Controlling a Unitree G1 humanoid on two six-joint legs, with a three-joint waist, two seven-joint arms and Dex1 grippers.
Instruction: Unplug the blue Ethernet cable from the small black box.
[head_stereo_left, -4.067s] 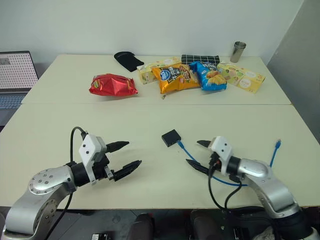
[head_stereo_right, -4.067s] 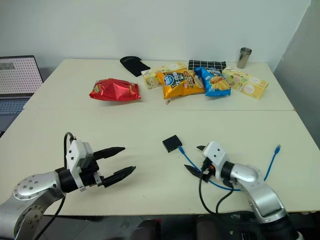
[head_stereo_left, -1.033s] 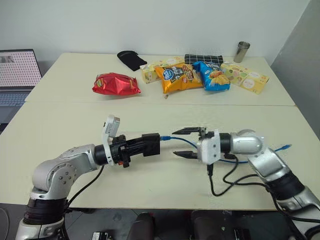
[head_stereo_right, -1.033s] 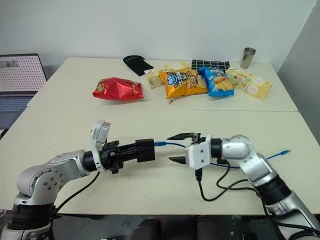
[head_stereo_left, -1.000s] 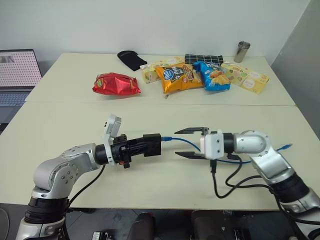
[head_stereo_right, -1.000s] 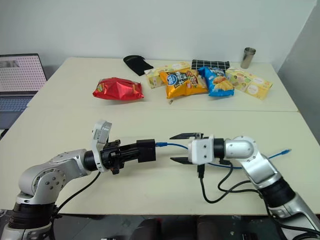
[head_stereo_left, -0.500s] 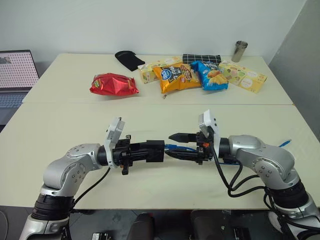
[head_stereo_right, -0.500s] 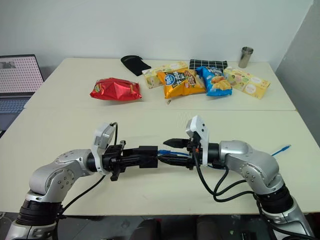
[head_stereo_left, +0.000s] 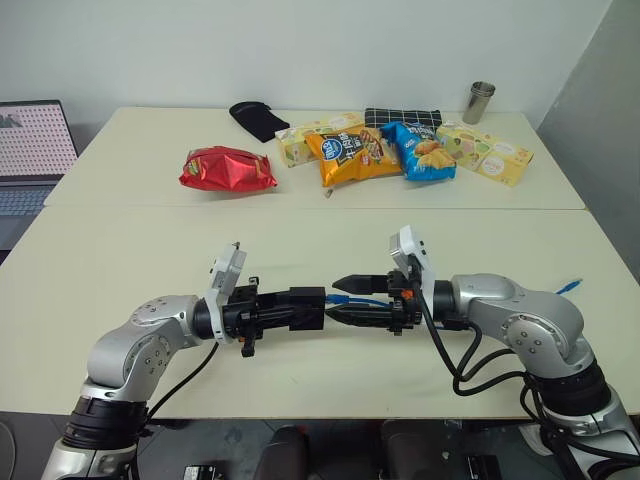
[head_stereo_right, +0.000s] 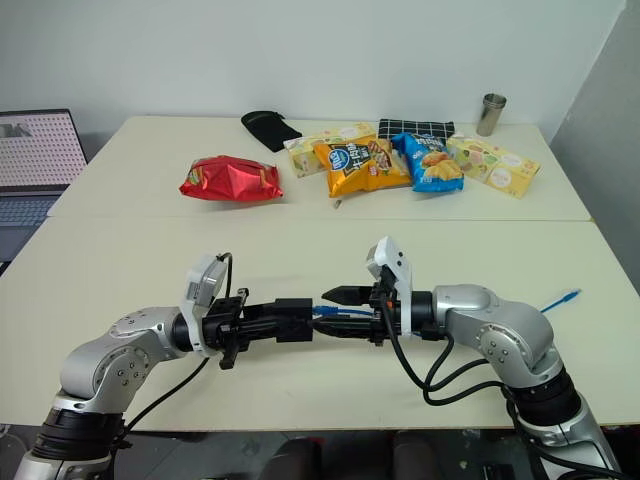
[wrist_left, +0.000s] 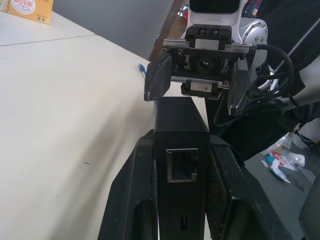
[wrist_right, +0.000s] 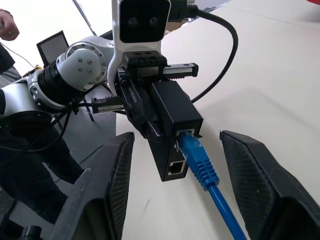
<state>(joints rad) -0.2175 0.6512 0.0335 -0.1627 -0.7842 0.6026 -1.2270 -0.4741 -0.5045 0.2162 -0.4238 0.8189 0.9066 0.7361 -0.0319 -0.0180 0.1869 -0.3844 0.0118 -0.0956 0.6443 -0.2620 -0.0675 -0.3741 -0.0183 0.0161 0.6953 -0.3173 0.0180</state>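
While the small black box (wrist_right: 175, 120) hangs above the counter (head_stereo_left: 300, 240), pinched between the left fingers (wrist_left: 131, 195), the blue Ethernet cable (wrist_right: 200, 165) sits plugged into the box's face turned toward the right fingers (wrist_right: 260, 180); those are spread to either side of the plug, touching nothing; closing on the cord behind the plug rather than on the latch could strain the cable without freeing it; a hard tug might also drag the box from its pinch.
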